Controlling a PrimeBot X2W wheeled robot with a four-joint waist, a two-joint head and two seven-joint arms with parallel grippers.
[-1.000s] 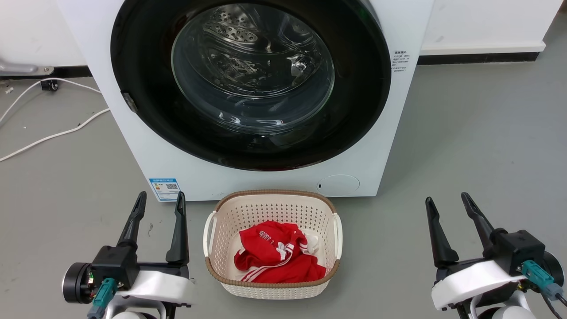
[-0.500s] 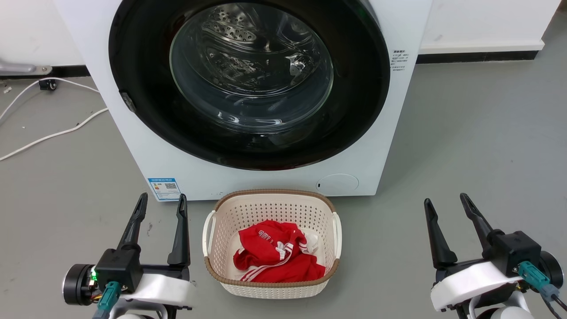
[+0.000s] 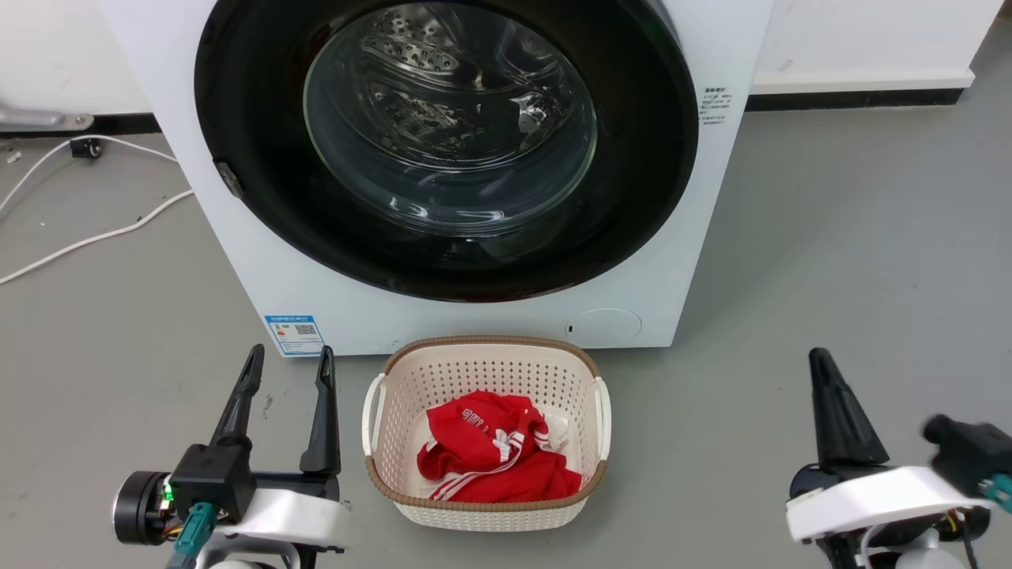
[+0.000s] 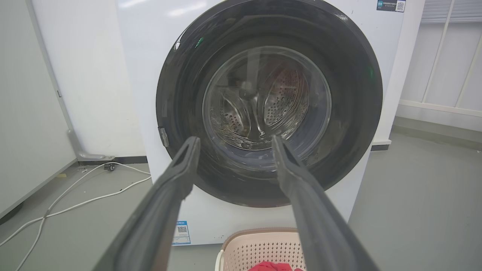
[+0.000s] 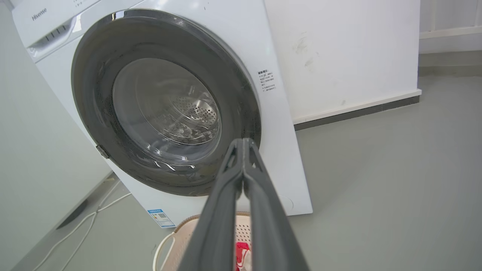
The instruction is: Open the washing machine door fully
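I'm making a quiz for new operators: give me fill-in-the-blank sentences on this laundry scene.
1. The washing machine door is fully ___.
2. The left gripper is ___, fingers apart.
3. The right gripper is ___, fingertips touching.
4. The basket holds a ___ garment.
Missing words: closed; open; shut; red.

One washer (image 3: 474,320), one basket (image 3: 490,344), two pincers (image 3: 289,352) (image 3: 819,362)
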